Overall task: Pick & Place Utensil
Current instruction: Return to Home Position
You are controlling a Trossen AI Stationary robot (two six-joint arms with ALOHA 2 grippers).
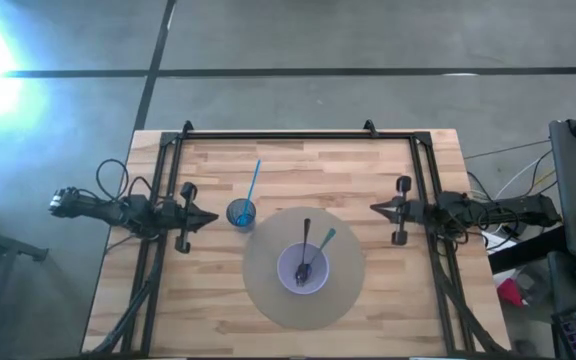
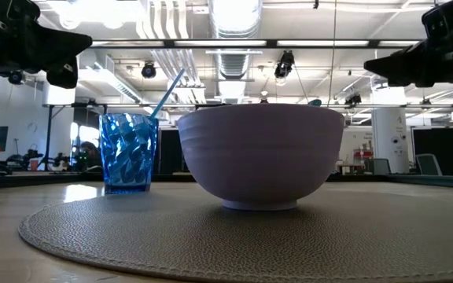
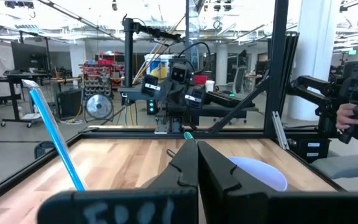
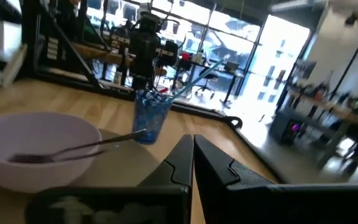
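Violet bowl [image 1: 281,268] is loaded w/ fork [image 1: 306,240], spoon [image 1: 323,243]; straw [image 1: 253,180] in blue cup [image 1: 230,215] — homing judged near done. Left gripper [image 1: 213,216], right gripper [image 1: 374,208] are pinched closed, empty — only parking is needed.

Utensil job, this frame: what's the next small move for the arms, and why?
Probably none beyond parking both arms. The black fork and blue spoon lie in the violet bowl, the blue straw stands in the blue cup, and the left claw and right claw sit shut and empty at opposite sides of the table.
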